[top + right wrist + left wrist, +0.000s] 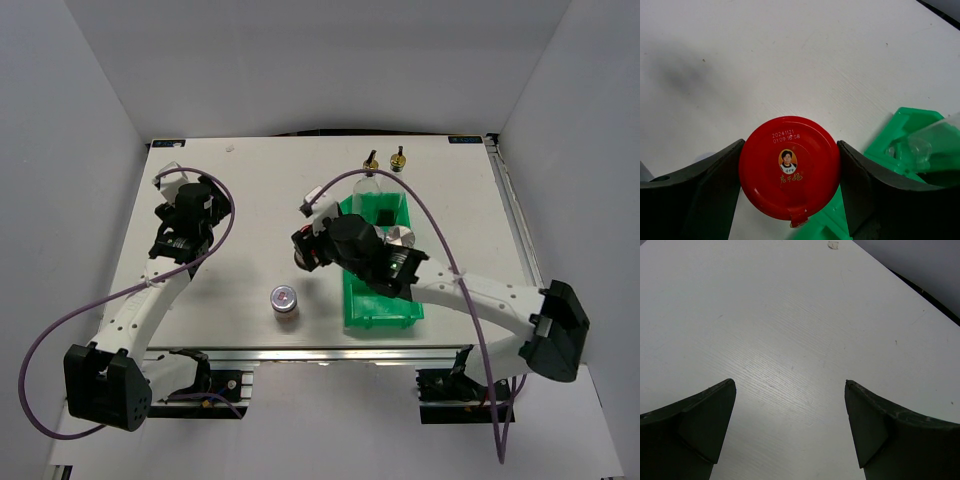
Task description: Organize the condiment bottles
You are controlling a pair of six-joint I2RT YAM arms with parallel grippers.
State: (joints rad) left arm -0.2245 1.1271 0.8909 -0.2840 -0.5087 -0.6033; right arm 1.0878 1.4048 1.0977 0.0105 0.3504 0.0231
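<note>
A white desk with a faint wood grain is seen, shut in by plain gray walls at the back and on both sides. A tiny scrap is left near the far edge. The left claw is spread wide over a bare part of the desk, and nothing is held in it. The red-capped jar is pinched by the right claw, with one finger pressed on each side of the cap, just beside the left side of the green bin. A silver-lidded jar is stood on the desk, left of the bin and apart from it. A second silver lid is seen inside the bin. The first tall bottle and the second tall bottle are stood at the bin's far end.
</note>
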